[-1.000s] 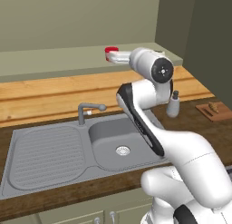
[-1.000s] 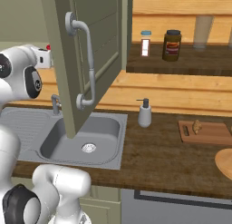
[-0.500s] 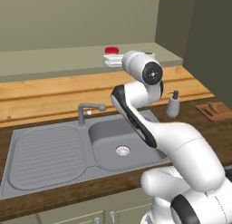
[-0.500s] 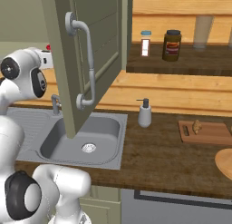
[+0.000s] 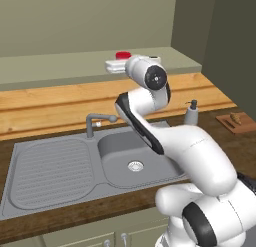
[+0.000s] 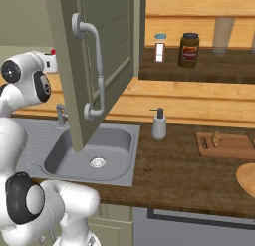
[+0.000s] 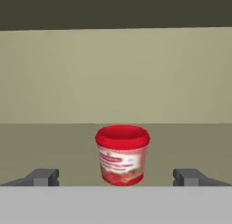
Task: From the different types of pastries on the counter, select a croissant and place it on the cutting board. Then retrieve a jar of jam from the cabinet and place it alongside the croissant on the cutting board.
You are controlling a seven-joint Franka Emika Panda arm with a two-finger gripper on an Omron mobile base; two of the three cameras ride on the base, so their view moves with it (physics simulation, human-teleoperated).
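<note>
While the gripper (image 7: 118, 177) stands spread wide inside the cabinet, its two fingertips (image 7: 42, 177) flank the jar of jam (image 7: 122, 155) without touching it; the jar sits upright on the pale shelf (image 7: 54, 146), just ahead and centred between them. From the left base camera only the jar's red lid (image 5: 123, 55) peeks over the white hand, the rest hidden behind it. Compared with a second ago, the arm has swung its elbow joint round and the hand has pushed in closer to the jar. Seen from the right base camera, the open cabinet door (image 6: 94, 65) with its curved handle (image 6: 93, 65) stands to the right of most of the arm. Well off to the right on the counter (image 6: 179, 165), the croissant (image 6: 217, 138) lies on the cutting board (image 6: 226, 146), beyond the soap dispenser (image 6: 159, 124) and the sink (image 6: 94, 153).
</note>
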